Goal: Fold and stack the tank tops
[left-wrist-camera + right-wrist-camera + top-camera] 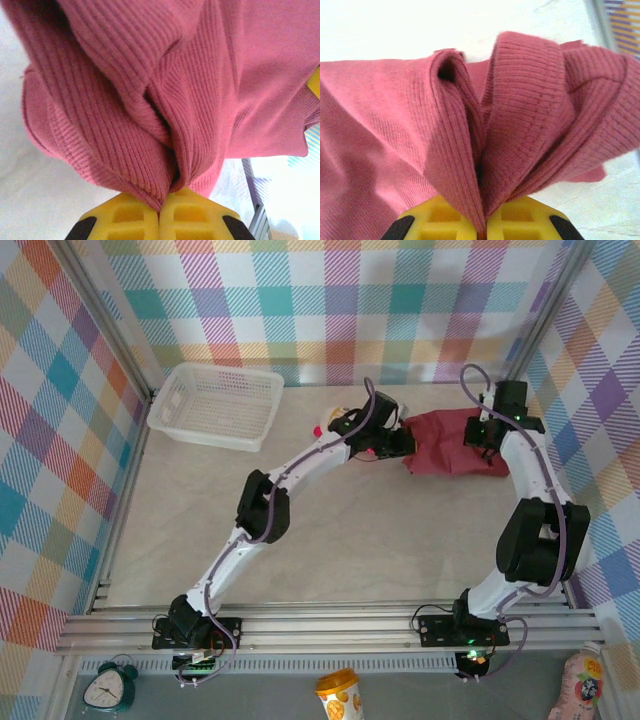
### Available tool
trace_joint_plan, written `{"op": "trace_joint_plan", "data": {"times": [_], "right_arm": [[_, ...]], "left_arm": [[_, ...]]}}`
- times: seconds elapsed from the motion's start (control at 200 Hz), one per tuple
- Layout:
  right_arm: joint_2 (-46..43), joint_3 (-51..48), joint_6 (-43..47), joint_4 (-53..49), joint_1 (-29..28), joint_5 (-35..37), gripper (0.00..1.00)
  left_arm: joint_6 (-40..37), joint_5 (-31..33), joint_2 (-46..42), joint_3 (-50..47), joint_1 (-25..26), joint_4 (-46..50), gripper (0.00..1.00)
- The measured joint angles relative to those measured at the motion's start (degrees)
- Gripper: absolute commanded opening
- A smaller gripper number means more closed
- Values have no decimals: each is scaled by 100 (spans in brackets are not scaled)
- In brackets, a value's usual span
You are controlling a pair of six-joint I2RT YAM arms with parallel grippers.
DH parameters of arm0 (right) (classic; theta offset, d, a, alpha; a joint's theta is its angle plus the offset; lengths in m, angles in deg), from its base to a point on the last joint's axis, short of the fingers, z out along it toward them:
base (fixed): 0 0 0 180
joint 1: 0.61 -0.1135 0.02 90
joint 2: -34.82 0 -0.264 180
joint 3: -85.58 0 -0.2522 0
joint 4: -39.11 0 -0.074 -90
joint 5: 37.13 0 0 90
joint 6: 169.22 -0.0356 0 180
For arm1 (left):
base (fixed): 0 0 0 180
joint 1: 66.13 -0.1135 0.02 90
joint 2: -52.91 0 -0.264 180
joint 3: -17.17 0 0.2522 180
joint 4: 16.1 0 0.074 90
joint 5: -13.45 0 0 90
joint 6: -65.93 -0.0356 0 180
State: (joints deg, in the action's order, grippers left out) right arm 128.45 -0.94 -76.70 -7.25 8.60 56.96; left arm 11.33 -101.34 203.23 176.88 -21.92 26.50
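Seen well to the right of the basket: tank top, bunched, with long axis running straight away from the basket. Pinched at the end nearer the basket by left gripper, fingers pressed together on a ribbed fold. Pinched at the farther end by right gripper, likewise tight on gathered folds. Probably next: opening both grippers and letting go of the cloth.

tank tops | maroon ribbed cloth | bunched in one rumpled heap, folds gathered at both ends | far right of desk
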Motion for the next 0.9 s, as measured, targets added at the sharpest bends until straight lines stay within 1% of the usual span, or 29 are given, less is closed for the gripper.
{"op": "trace_joint_plan", "data": {"times": [0.145, 0.285, 0.41, 0.475, 0.525, 0.62, 0.69, 0.775, 0.855, 0.875, 0.9], "right_arm": [[348, 120, 168, 101, 317, 177, 4], [566, 164, 313, 210, 505, 280, 4], [649, 192, 411, 306, 640, 361, 4], [706, 251, 444, 345, 699, 396, 4], [782, 332, 446, 350, 732, 407, 4], [1014, 481, 450, 431, 774, 444, 4], [1224, 579, 466, 433, 785, 466, 4], [1493, 726, 483, 428, 798, 522, 6], [1711, 824, 509, 431, 809, 581, 8], [1746, 848, 518, 426, 811, 601, 10], [1816, 879, 527, 426, 811, 627, 15]], "left_arm": [[238, -17, 675, 496, 26, -632, 0], [323, 7, 1064, 645, 107, -1270, 0], [415, 9, 1449, 1005, 186, -1733, 0], [426, 72, 1543, 1058, 216, -1915, 5], [428, 146, 1587, 1071, 223, -2048, 18], [476, 306, 1646, 1078, 223, -2221, 21], [511, 378, 1716, 1134, 223, -2334, 35], [590, 463, 1797, 1158, 221, -2424, 37], [612, 501, 1862, 1161, 216, -2452, 46], [621, 501, 1871, 1161, 216, -2450, 47], [658, 503, 1882, 1161, 216, -2446, 47]]}}
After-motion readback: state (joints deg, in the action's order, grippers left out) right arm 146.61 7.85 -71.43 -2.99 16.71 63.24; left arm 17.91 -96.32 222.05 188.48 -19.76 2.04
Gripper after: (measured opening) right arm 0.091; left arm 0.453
